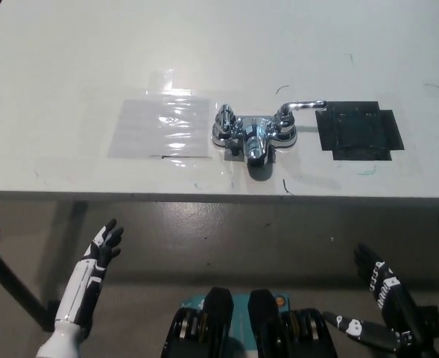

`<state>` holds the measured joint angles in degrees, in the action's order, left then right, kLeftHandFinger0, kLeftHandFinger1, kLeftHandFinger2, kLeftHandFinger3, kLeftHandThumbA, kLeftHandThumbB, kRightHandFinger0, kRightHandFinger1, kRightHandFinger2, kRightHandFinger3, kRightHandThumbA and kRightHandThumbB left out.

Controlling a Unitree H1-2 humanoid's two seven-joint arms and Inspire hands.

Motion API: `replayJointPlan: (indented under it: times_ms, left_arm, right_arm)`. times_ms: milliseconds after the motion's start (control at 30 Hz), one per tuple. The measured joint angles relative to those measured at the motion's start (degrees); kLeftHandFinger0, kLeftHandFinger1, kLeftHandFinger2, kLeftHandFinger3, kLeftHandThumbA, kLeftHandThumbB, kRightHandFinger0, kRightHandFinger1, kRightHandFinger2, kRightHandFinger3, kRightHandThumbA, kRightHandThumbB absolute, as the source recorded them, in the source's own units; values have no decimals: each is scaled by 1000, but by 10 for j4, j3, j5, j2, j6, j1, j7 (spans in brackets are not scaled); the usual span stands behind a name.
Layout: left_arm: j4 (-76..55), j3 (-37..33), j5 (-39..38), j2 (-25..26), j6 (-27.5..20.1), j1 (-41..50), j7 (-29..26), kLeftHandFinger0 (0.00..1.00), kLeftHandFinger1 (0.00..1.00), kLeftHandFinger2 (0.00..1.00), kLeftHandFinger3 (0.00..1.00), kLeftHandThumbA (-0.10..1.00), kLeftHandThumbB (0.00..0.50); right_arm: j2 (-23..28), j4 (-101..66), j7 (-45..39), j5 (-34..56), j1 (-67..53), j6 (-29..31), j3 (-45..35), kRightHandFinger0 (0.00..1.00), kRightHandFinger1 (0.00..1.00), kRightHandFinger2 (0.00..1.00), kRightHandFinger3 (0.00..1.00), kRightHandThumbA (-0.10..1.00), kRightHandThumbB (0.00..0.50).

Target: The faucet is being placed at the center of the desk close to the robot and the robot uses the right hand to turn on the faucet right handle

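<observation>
While the black right hand hangs spread and empty below the white tabletop edge, the chrome faucet's right lever sits ahead-left of it, pointing right; white left hand idles open, farther off.

I've got the faucet at mid-frame, close to the front edge of the desk, its right handle a lever pointing toward picture right. A glossy clear sheet lies just left of it and a black patch just right (the lever tip nearly reaches it). My left hand at lower left and right hand at lower right hang below the desk edge, fingers spread, holding nothing.
</observation>
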<state>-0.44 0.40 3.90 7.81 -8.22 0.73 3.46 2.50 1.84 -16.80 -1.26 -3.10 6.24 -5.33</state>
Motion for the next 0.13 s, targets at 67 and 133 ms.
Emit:
replayJointPlan:
  times_ms: [67, 133]
  left_arm:
    - [-1, 0, 0, 0, 0, 2, 0, 1000, 1000, 1000, 1000, 1000, 86]
    - [-1, 0, 0, 0, 1, 3, 0, 1000, 1000, 1000, 1000, 1000, 93]
  right_arm:
    - [2, 0, 2, 0, 0, 1, 3, 1000, 1000, 1000, 1000, 1000, 134]
    - [3, 0, 4, 0, 0, 1, 4, 1000, 1000, 1000, 1000, 1000, 135]
